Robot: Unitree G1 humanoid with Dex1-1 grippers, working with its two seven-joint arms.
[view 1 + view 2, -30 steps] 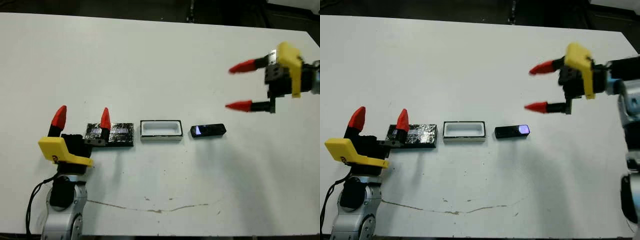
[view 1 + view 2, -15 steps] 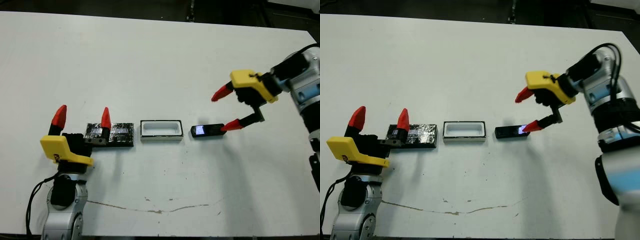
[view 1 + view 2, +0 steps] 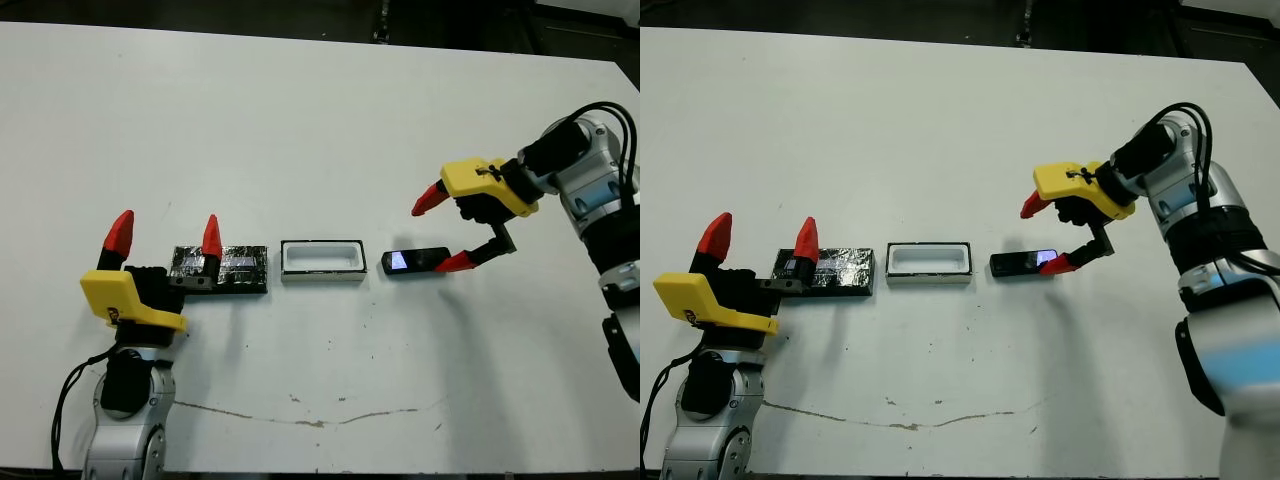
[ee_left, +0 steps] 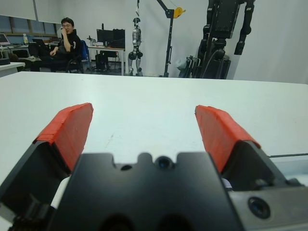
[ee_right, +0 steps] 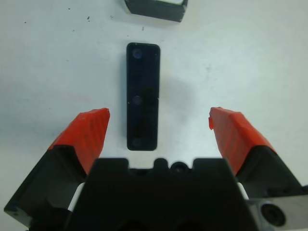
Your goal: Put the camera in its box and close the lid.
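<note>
Three task items lay in a row on the white table (image 3: 320, 120): lid (image 3: 221, 269) at the robot's left, box (image 3: 321, 261) in the middle, camera (image 3: 415, 261) at the right. Lay separate, with small gaps between them; box sat uncovered with its white inside showing, nothing in it.

Right gripper (image 3: 447, 232) hovered at the camera's right end, fingers spread wide, gripping nothing. From the head views, seemed to have one red fingertip (image 3: 458, 262) just at the camera's end and the other raised above and behind it; could not tell contact from there. In the right wrist view, showed more: camera (image 5: 142, 96) lay lengthwise between the two red fingers (image 5: 89, 130), nearer one than the other, touching neither, its long axis pointing toward a corner of the box (image 5: 155, 8) beyond. Also showed three small round marks along the camera's dark face, not seen from the head; conversely, caught a bluish-white glint on that face only in the head views.

Left gripper (image 3: 163, 238) was held roughly level near the table's front left, fingers apart and empty, one fingertip (image 3: 211, 235) overlapping the lid in the head views. In the left wrist view, showed part of the box at the right edge, only bare table between the fingers (image 4: 70, 130), and, beyond the table, a seated person (image 4: 66, 38) among desks and stands.
</note>
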